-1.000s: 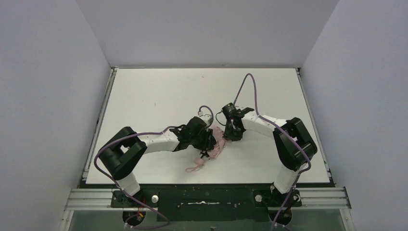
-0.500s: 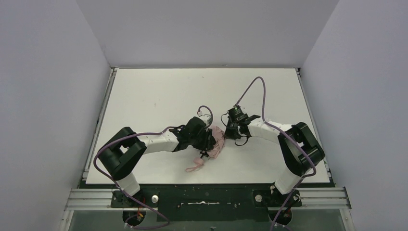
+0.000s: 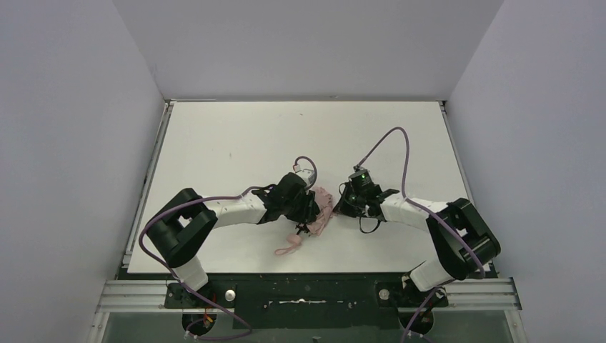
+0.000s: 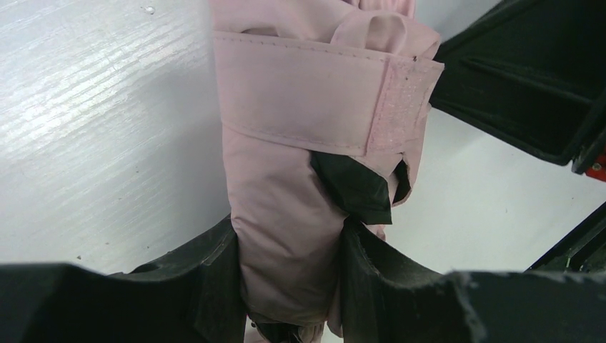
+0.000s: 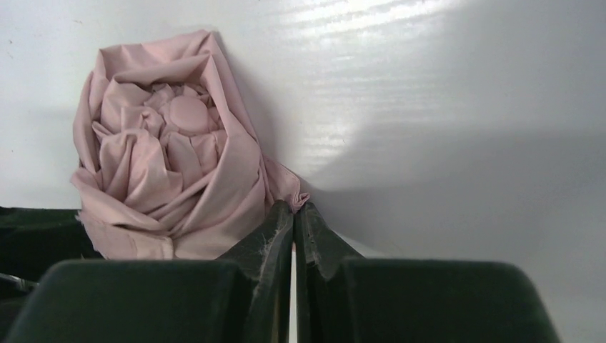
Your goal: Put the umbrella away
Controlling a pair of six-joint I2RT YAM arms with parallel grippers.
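The umbrella (image 3: 325,204) lies folded in a pale pink bundle at mid-table, its pink wrist strap (image 3: 289,246) trailing toward the near edge. My left gripper (image 3: 309,212) is shut on it. In the left wrist view, both fingers press the bundle (image 4: 286,200) below the fastened closure band (image 4: 307,93), and a patch of black lining (image 4: 354,186) shows. My right gripper (image 3: 346,204) sits just right of the umbrella's end. Its jaws (image 5: 294,207) are shut, with a small fold of the pink canopy (image 5: 289,189) pinched at the tips. The canopy's bunched end (image 5: 164,143) faces that camera.
The white table (image 3: 236,136) is walled in grey on three sides, with a metal rail (image 3: 307,293) along the near edge. Purple cables loop above both arms. My right gripper's black body (image 4: 522,86) fills the upper right of the left wrist view.
My right gripper has shut and turned, its fingertips staying in about the same place beside the umbrella. The left gripper and the umbrella have stayed put.
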